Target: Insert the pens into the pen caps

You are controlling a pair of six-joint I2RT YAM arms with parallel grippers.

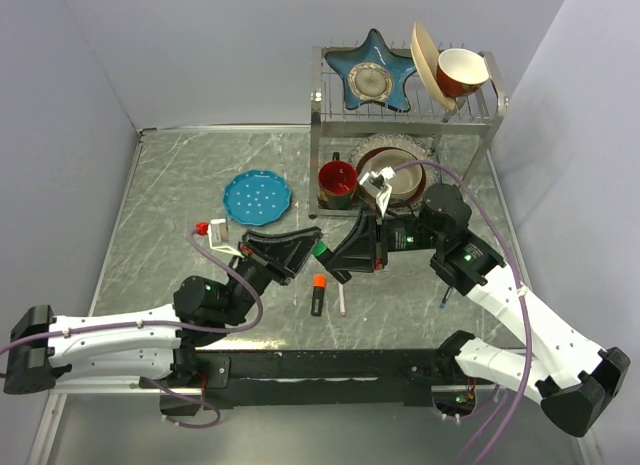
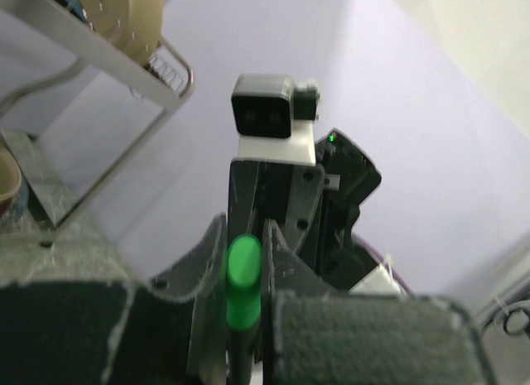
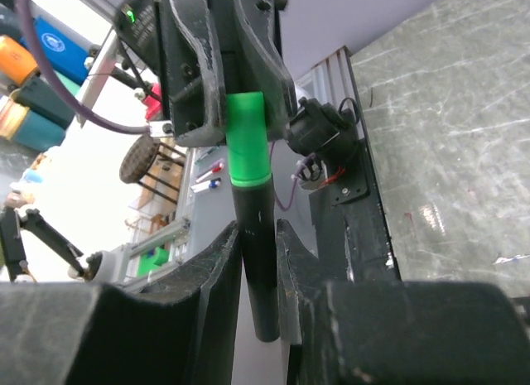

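- Blue dotted plate [image 1: 258, 197] lies on the grey table [image 1: 160, 215], at the left and well apart from my grippers.
- My L gripper [image 1: 313, 253] is over the middle of the table and points to the right. It is closed on the green cap [image 3: 247, 141]. In the L wrist view the cap sits tight btw the two fingers.
- The cap meets the black marker [image 3: 255, 269] end to end, in one line. In the R wrist view I see no gap btw green and black. If the cap is pushed fully home, I cannot tell.
- My R gripper [image 3: 257, 236] faces the L one, nearly tip to tip. It is clamped on the black body just below the cap. The rear end of the marker sticks out behind the fingertips.
- On the table, nearer to my bases than the grippers, lies an orange-capped marker [image 1: 317, 295]. Just beside it at the right is a thin white pen [image 1: 343, 303]. They are close but not touching.
- Behind the R gripper stands a red mug [image 1: 338, 183], by the left leg of the wire dish rack [image 1: 316, 135].
- A thin blue pen [image 1: 441, 301] shows just beside my R forearm. It is too small to tell more.
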